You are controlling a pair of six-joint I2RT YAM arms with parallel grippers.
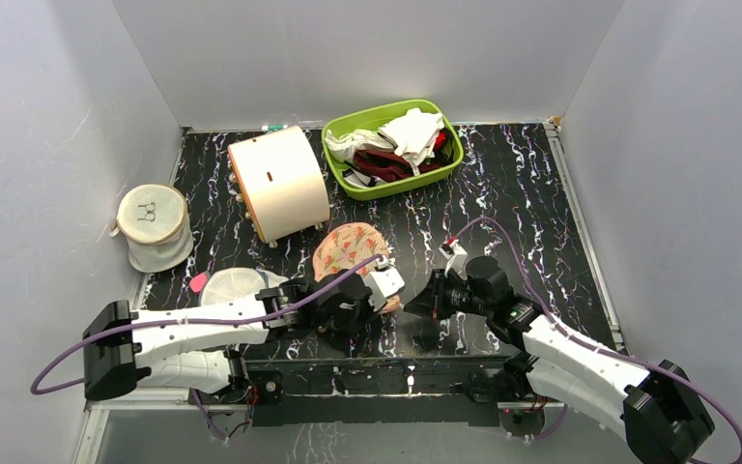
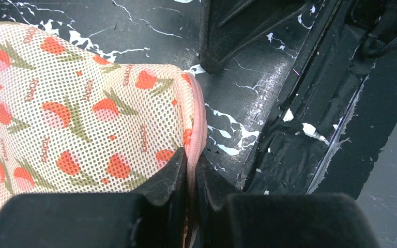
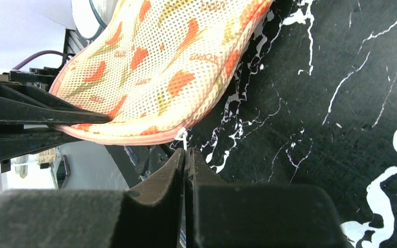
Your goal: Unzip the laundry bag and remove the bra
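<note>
Both grip laundry bag (image 1: 350,249): left pincer (image 2: 191,170) edging (image 2: 200,126), right pincer (image 3: 186,155) zip-pull (image 3: 182,136).

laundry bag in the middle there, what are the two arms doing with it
Both arms are working on the peach printed laundry bag near the front of the table. The left tool is shut on the bag's pink zip edging, pinning that end. The right tool is shut on what looks like the small white zip pull at the bag's edge. The zip looks closed along the edge that shows, and no bra is in sight.
</note>
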